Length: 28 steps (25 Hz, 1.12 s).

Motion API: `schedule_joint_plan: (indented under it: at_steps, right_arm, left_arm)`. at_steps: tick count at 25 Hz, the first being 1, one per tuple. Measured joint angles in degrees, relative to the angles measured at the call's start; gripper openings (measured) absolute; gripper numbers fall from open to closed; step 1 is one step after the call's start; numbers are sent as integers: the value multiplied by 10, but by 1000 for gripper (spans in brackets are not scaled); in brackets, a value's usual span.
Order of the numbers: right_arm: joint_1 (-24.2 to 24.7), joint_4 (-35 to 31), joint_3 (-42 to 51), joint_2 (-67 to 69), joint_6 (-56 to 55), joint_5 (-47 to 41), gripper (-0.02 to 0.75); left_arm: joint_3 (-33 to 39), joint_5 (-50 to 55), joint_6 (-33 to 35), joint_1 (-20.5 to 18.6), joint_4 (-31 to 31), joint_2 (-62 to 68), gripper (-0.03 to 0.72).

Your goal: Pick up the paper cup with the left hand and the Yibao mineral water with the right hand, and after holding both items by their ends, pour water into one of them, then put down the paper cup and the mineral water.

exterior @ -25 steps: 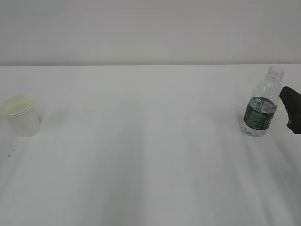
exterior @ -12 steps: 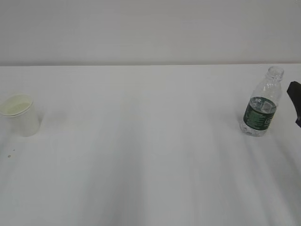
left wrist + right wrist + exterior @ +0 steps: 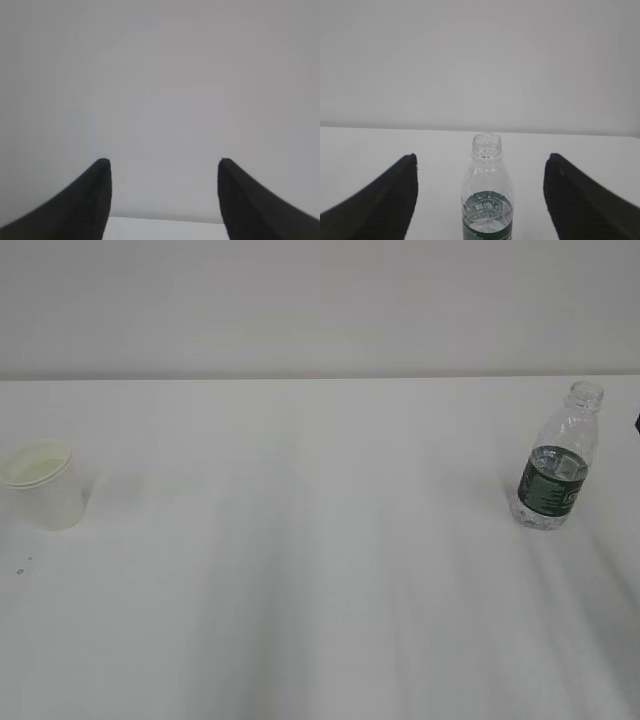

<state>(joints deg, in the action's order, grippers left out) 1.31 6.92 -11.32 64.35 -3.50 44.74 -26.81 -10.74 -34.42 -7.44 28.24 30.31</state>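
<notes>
Cup (image 3: 43, 483) far left; bottle (image 3: 556, 464) far right; table (image 3: 320, 580) between.

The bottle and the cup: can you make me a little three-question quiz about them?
1. True or false: the Yibao mineral water has a cap on.
2. What is the right tool holding?
A) the bottle
B) the paper cup
C) nothing
3. Fill in: on the table, the cup stands far to the ____ in the exterior view.

Key: 1 false; 2 C, its jaws stand open with the bottle ahead; 3 left.
</notes>
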Motion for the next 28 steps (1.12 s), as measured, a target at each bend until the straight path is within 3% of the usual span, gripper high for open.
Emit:
schedule_joint_plan:
  at_steps: [28]
  right_arm:
    - [0,31,-87,-265,-6,-386,592]
  left_arm:
    - [-119,380,12,0,-70,-32,457]
